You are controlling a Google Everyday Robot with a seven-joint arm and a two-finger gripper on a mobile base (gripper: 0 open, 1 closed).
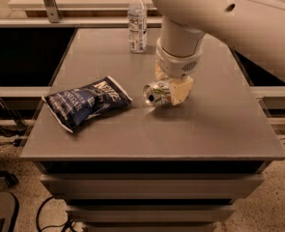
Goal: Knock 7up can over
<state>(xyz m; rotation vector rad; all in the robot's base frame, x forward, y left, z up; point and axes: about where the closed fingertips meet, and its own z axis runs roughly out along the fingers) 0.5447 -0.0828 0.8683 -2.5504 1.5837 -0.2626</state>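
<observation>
The small white-and-silver aluminium 7up can [156, 94] lies on its side mid-way across the grey counter [219, 129], the cream end effector [175, 88] against its right end, grip impossible to tell. A careless withdrawal could roll it left into the blue crisp bag [86, 102]. The white arm [219, 18] descends from far right, wrist vertical.

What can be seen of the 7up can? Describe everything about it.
The 7up can is a small silver-and-white aluminium can with green markings. It lies on its side near the middle of the grey table, its silver end facing left towards the chip bag. The gripper sits against its right end, hiding that part.
</observation>
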